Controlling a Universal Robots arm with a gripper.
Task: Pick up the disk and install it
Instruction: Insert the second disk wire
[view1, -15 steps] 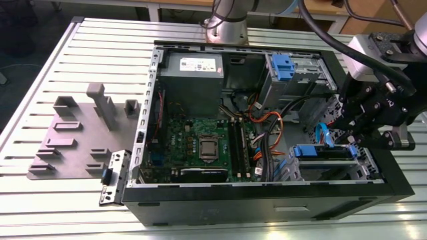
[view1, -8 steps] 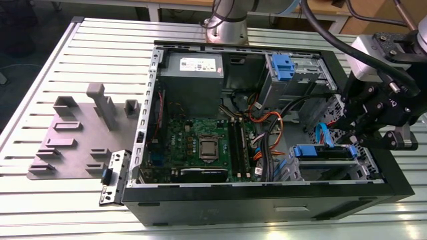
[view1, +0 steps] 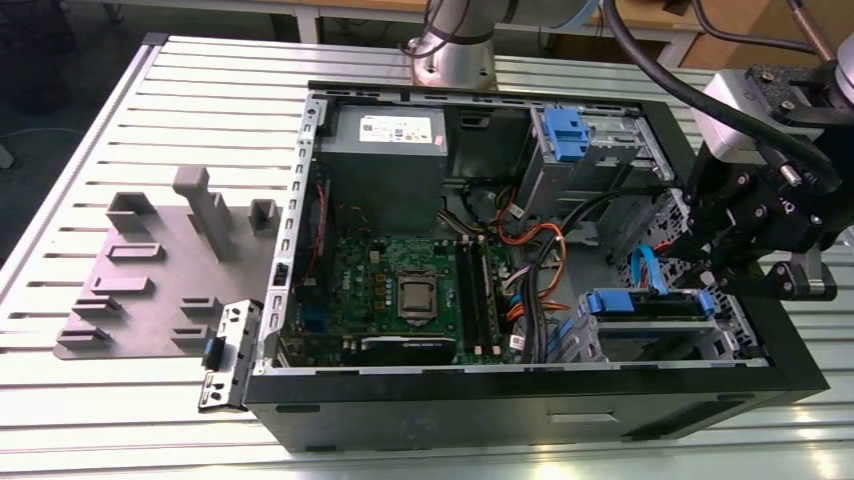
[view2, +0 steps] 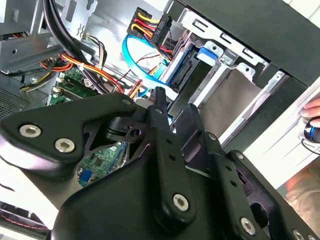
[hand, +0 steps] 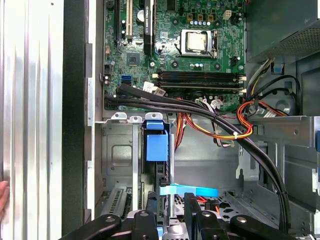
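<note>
Pincer (view1: 727, 262) poised at the computer case's (view1: 400, 415) side wall over the drive cage; grip partly open. Disk (view1: 646, 303) seated in the cage (view1: 667, 340), mostly hidden, blue rail showing.

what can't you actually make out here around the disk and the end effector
- disk: in the exterior view the metal cage hides all but its blue front rail, so whether it is fully seated cannot be told.
- end effector: in the second wrist view its own black body covers its tip, so contact with the disk is unclear.
- hand: in the first wrist view, cut off by the picture edge.
</note>
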